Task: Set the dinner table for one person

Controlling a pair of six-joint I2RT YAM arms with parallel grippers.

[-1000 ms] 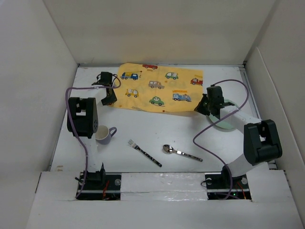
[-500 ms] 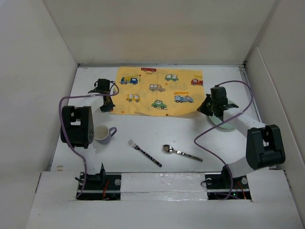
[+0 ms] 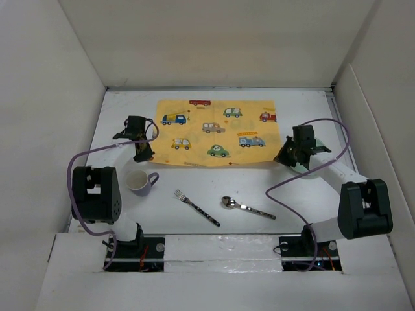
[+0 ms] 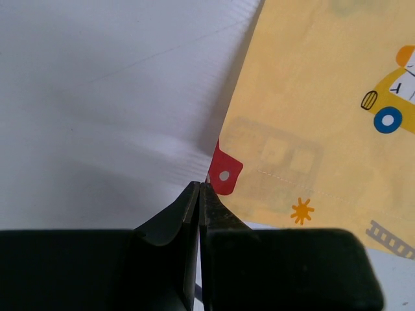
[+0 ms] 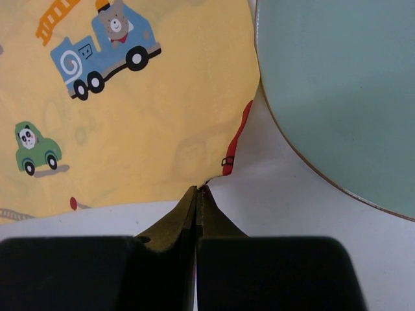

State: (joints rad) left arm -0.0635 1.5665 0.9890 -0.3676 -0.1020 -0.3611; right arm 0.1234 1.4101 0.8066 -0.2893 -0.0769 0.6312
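Observation:
A yellow placemat (image 3: 217,131) printed with cartoon vehicles lies spread on the white dinner table (image 3: 194,188). My left gripper (image 3: 143,154) is shut on the placemat's near left corner (image 4: 224,175). My right gripper (image 3: 283,157) is shut on its near right corner (image 5: 228,159). A pale green plate (image 3: 312,168) lies under my right arm and shows beside the placemat in the right wrist view (image 5: 337,91). A pale purple cup (image 3: 139,182), a fork (image 3: 196,207) and a spoon (image 3: 246,207) lie nearer the front.
White wall panels (image 3: 39,129) enclose the table on the left, back and right. The arm bases stand at the near edge. Purple cables loop beside both arms.
Both grippers have pulled the placemat toward the near side and flattened it; the left arm has swung down and left, the right arm outward to the right.

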